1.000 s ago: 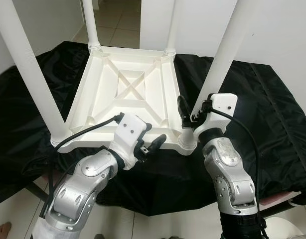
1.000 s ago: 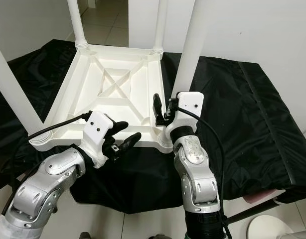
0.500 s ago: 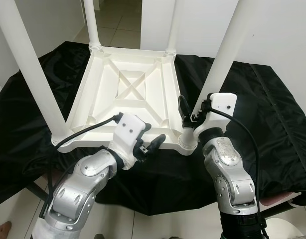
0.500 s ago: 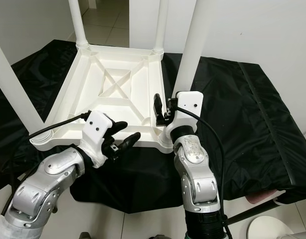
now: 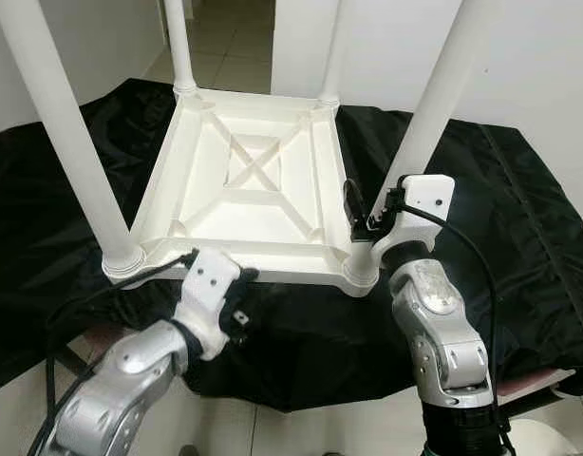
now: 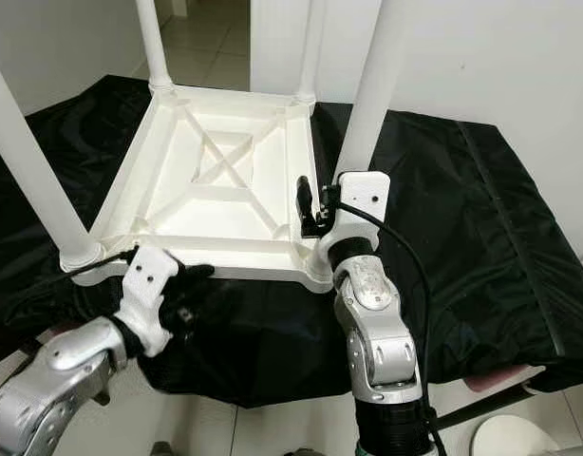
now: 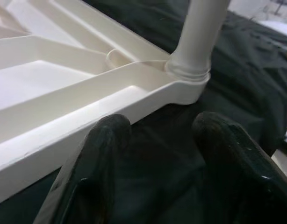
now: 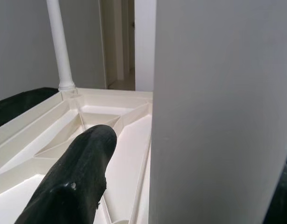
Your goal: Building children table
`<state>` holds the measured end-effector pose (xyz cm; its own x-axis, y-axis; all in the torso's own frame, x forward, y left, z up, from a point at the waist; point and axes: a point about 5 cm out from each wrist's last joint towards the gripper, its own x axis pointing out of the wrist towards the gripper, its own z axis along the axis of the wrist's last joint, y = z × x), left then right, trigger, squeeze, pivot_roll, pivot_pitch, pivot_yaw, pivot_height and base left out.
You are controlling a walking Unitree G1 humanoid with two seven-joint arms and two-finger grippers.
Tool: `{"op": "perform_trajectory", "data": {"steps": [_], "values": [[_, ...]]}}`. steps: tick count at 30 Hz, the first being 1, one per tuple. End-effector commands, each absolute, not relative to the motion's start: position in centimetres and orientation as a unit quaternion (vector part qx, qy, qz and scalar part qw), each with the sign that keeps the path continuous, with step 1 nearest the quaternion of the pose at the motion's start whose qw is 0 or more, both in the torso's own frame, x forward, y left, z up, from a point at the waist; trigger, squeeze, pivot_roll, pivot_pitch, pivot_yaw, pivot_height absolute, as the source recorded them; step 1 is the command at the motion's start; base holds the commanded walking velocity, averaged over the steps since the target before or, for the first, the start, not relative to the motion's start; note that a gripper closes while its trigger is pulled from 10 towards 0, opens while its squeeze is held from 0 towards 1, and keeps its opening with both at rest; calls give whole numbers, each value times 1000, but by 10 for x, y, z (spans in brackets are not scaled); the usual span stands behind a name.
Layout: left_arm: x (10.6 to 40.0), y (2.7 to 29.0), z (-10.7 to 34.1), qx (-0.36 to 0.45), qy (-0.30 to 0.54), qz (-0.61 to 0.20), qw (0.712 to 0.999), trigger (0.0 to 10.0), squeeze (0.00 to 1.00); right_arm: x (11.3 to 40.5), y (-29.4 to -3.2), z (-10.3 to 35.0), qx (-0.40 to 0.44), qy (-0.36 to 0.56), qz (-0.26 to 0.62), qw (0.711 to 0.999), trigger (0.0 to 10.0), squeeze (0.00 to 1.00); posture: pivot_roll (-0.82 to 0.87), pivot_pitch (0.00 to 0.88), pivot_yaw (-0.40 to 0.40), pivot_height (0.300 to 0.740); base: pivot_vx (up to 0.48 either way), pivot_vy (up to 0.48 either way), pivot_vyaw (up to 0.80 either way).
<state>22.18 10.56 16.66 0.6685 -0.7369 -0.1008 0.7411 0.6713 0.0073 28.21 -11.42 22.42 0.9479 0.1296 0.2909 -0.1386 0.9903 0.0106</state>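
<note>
The white children's table point(image 5: 244, 204) lies upside down on a black cloth point(image 5: 519, 209), all its legs pointing up. My right gripper point(image 5: 366, 214) is at the base of the near-right leg point(image 5: 434, 104). One of its fingers point(image 8: 73, 186) stands a little apart from that leg point(image 8: 218, 112), and the other is hidden behind it. My left gripper point(image 5: 242, 285) is low on the cloth, just in front of the table's near rim point(image 7: 87, 116). It is open point(image 7: 157, 154) with only cloth between the fingers.
The near-left leg point(image 5: 68, 142) rises beside my left arm. Two far legs point(image 5: 180, 43) stand toward a tiled hallway. A white wall is behind the cloth on the right. A pinkish thing point(image 5: 534, 380) and a white round object point(image 6: 519, 442) sit on the floor at the lower right.
My left gripper has dropped and drawn back to the left, from over the table's near rim to the cloth in front of it. The right arm has stayed still.
</note>
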Motion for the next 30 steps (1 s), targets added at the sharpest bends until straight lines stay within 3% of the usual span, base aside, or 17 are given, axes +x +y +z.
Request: {"op": "perform_trajectory", "data": {"steps": [1,14,15,19,20,30], "values": [[209,96,168,16,46,-518,854,10000,0,282,-113,223,13,-148,70,987,10000,0,57,68,-89,740,0,0,0],[205,92,170,-17,43,-528,848,10000,0,285,-115,216,-10,-144,62,988,10000,0,62,77,-87,740,0,0,0],[205,92,170,-17,43,-527,849,10000,0,285,-116,216,-10,-145,61,987,3529,0,62,79,-87,740,0,0,0],[205,92,170,-17,43,-526,849,10000,0,286,-116,216,-11,-147,59,987,3529,0,62,79,-87,740,0,0,0],[206,92,171,-17,43,-525,850,10000,0,286,-116,216,-10,-147,57,987,10000,0,60,78,-86,740,0,0,0],[206,91,172,-19,43,-528,848,10000,0,289,-116,214,-10,-143,53,988,10000,0,60,77,-86,740,0,0,0]]}}
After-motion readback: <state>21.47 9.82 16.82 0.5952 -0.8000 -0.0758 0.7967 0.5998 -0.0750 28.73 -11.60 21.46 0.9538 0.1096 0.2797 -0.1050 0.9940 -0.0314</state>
